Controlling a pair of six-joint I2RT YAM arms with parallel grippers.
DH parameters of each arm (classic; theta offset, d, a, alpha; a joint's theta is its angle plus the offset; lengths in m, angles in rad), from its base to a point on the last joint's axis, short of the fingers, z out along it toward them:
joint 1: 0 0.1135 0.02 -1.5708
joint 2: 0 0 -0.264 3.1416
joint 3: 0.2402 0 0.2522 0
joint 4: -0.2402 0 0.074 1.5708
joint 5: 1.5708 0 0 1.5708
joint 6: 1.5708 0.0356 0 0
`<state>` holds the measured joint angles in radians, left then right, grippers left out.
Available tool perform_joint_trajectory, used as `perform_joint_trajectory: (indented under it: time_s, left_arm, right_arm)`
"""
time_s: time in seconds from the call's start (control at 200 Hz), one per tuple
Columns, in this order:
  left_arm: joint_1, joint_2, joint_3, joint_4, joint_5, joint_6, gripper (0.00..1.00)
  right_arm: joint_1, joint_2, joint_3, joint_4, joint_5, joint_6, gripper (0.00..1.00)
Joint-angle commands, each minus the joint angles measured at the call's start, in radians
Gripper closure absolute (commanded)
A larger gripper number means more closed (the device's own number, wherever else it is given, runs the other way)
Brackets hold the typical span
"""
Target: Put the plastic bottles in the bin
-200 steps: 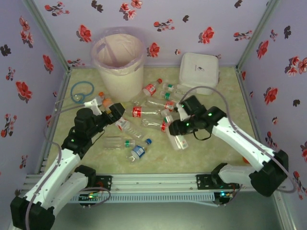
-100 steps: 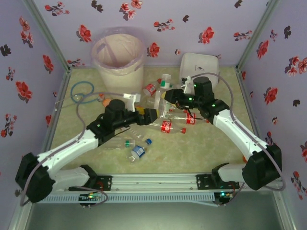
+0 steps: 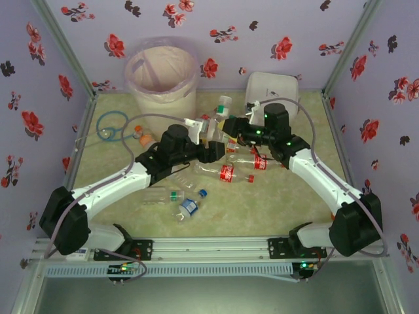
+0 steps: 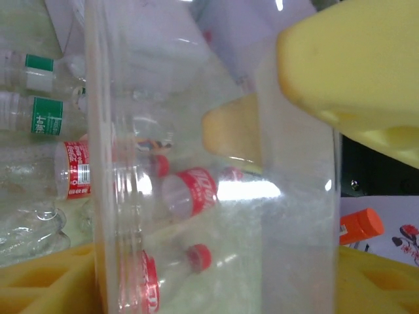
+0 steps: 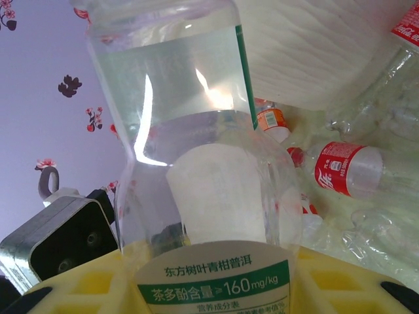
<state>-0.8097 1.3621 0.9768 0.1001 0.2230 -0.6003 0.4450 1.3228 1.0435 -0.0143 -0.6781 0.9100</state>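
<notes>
Currently both arms reach in over the plastic bottles scattered across the middle of the table (image 3: 281, 209).

Right claw (image 5: 213, 288): clenched on a green-label bottle (image 5: 177, 98), with its yellow fingers (image 5: 85, 288) at either side of the printed label. Seen from above, this bottle (image 3: 224, 110) lies over with its green-banded neck end pointing to the back, lifted off the table. It sits to the right of the bin (image 3: 163, 108) and to the left of the white box (image 3: 275, 85), and it is outside the bin.

Left claw (image 4: 262, 196): a clear bottle (image 4: 196, 98) lies between its jaws. One finger is at the bottom left of the wrist view and the other is at the bottom right. Whether the jaws press the bottle or merely bracket it cannot be determined. From above, this claw sits just beside the right claw, on its left.

Bin: upright at the back left of the table, with a pink liner folded over its rim.

Other bottles, all lying on the table outside the bin:
- Two red-label bottles (image 3: 239, 167) lie on their sides just in front of the claws.
- A blue-cap bottle (image 3: 188, 208) and a small green-cap bottle (image 3: 175, 194) lie nearer the arm bases.
- An orange-cap bottle (image 3: 143, 137) lies to the left, near a blue loop of tubing (image 3: 111, 124)
</notes>
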Motion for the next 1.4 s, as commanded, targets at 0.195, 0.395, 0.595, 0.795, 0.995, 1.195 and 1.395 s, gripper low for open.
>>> perform_joint_trajectory:
  time_s: [0.195,0.395,0.595,0.795,0.995,1.195,1.395]
  left_arm:
    - [0.029,-0.032,0.123,-0.103,-0.045,0.075,0.54]
    - [0.132,-0.082,0.253,-0.211,-0.044,0.152,0.65]
    - [0.307,-0.018,0.542,-0.431,-0.066,0.261,0.82]
    - [0.478,0.176,0.858,-0.617,-0.123,0.338,1.00]
    - [0.543,0.459,1.183,-0.833,-0.157,0.443,1.00]
    - [0.548,0.662,1.411,-1.010,-0.223,0.530,1.00]
    - [0.553,0.724,1.425,-1.069,-0.242,0.547,0.95]
  right_arm:
    - [-0.039,-0.004,0.107,-0.132,-0.021,-0.126,0.06]
    - [-0.110,-0.112,0.149,-0.344,0.171,-0.267,0.01]
    - [-0.111,-0.185,0.100,-0.556,0.341,-0.396,0.01]
    - [-0.111,-0.249,0.015,-0.631,0.394,-0.411,0.01]
    - [-0.111,-0.297,0.017,-0.701,0.455,-0.444,0.01]
    - [-0.110,-0.324,0.022,-0.760,0.523,-0.488,0.01]
    - [-0.111,-0.327,0.003,-0.764,0.555,-0.497,0.01]
